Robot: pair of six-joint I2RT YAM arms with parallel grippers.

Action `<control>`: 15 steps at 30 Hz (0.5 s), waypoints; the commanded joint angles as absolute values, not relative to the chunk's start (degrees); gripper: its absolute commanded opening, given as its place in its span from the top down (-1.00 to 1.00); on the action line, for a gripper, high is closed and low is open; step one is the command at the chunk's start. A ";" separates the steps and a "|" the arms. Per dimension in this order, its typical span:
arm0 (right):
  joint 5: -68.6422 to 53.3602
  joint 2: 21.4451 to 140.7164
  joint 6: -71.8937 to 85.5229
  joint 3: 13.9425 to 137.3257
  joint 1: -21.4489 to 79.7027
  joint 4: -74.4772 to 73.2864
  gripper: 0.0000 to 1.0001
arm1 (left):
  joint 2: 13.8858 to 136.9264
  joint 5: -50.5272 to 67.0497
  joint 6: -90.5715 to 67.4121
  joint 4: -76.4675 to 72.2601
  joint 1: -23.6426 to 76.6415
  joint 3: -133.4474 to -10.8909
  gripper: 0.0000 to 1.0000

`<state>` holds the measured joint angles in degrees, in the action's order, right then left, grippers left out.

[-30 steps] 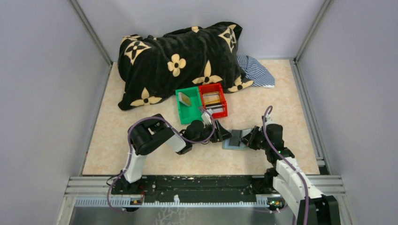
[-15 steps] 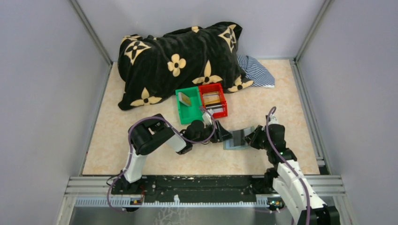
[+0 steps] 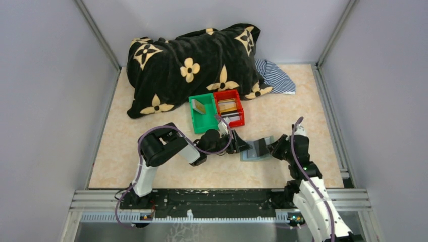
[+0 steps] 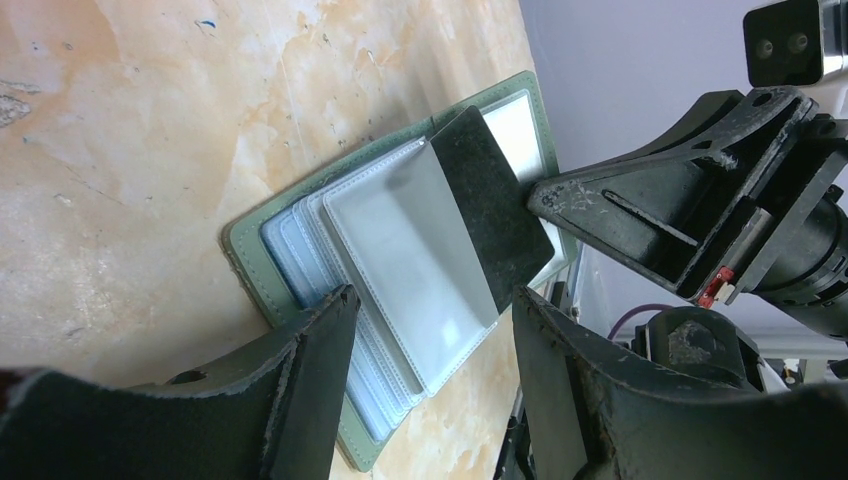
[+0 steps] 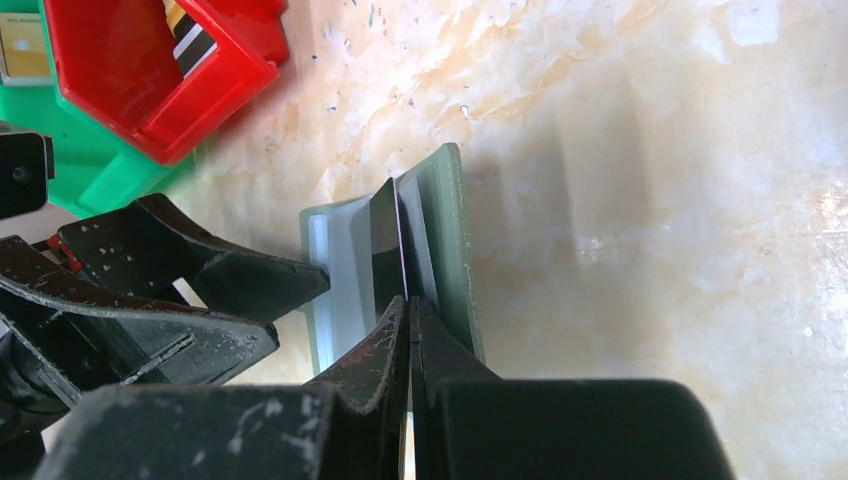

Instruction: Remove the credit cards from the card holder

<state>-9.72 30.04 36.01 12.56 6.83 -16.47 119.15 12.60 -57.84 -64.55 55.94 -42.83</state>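
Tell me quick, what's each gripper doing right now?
Left gripper: open over the card holder.
Right gripper: shut on a black card that is partly out of the card holder.

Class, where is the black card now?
Left wrist view, centre: the black card sticks out of the card holder, its far end pinched by the right gripper.

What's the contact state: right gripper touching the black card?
Touching. Right wrist view: the right gripper is pinched shut on the black card, with no gap at the fingertips.
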 commanded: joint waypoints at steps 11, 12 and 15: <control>-6.43 26.20 37.00 20.78 6.23 -18.84 1.00 | 120.68 14.60 -57.09 -60.11 56.16 -40.61 -0.31; -6.62 26.25 36.81 21.27 6.24 -19.10 1.00 | 120.71 14.62 -57.08 -60.16 56.16 -40.61 -0.31; -6.99 26.00 36.59 22.08 6.24 -19.84 1.00 | 120.62 14.78 -57.14 -60.56 56.16 -40.45 -0.32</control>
<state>-7.18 26.79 36.62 18.22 6.83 -19.86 119.15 13.28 -57.87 -65.36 55.94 -42.24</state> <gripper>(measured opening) 0.005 0.656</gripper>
